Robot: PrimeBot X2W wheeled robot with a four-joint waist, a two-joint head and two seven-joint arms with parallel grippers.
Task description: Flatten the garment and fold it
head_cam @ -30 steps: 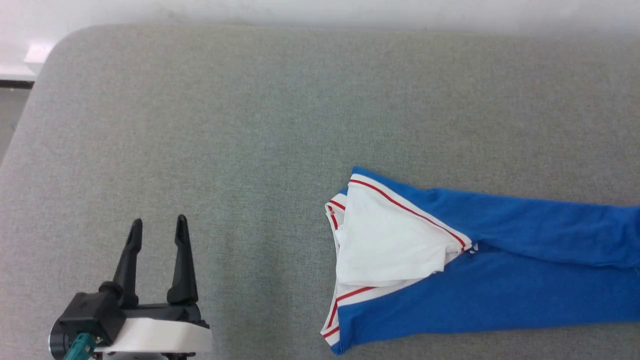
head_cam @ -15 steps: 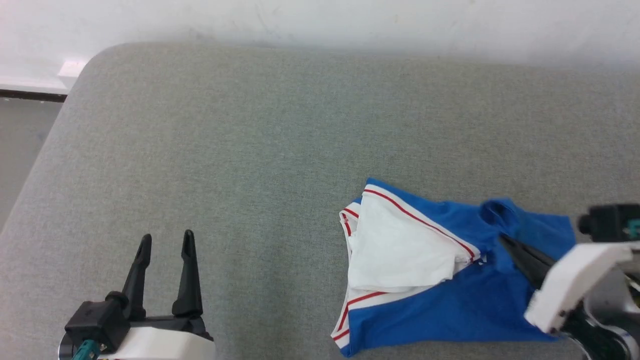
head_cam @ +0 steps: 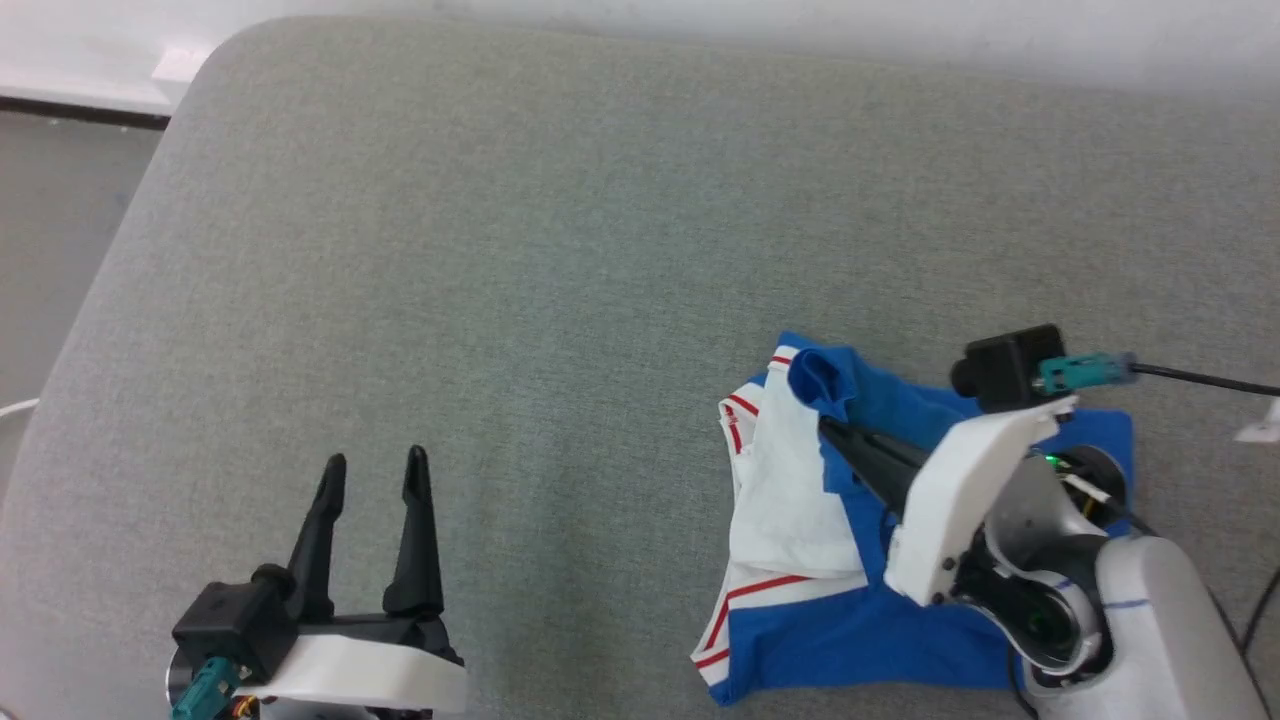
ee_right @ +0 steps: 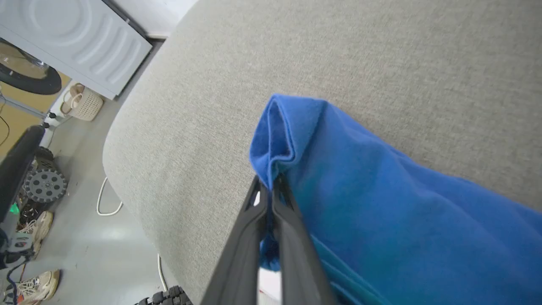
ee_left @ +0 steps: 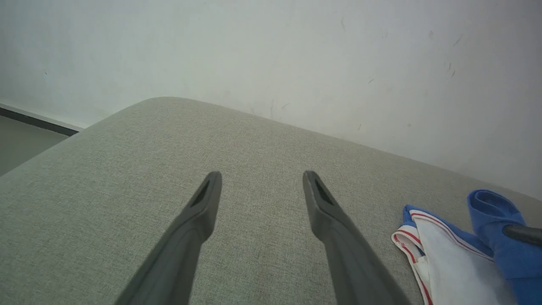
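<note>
Right claw (head_cam: 824, 424) with garment (head_cam: 850, 650), nearer sleeve (head_cam: 790, 500)

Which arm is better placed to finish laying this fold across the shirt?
Right. The right gripper is shut on a bunched blue edge of the garment, over its white sleeve. The left gripper stands open above the grey cushion, apart from the cloth.

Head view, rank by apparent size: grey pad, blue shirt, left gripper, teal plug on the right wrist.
1. grey pad
2. blue shirt
3. left gripper, nearer the camera, so it looks larger than it is
4. teal plug
</note>
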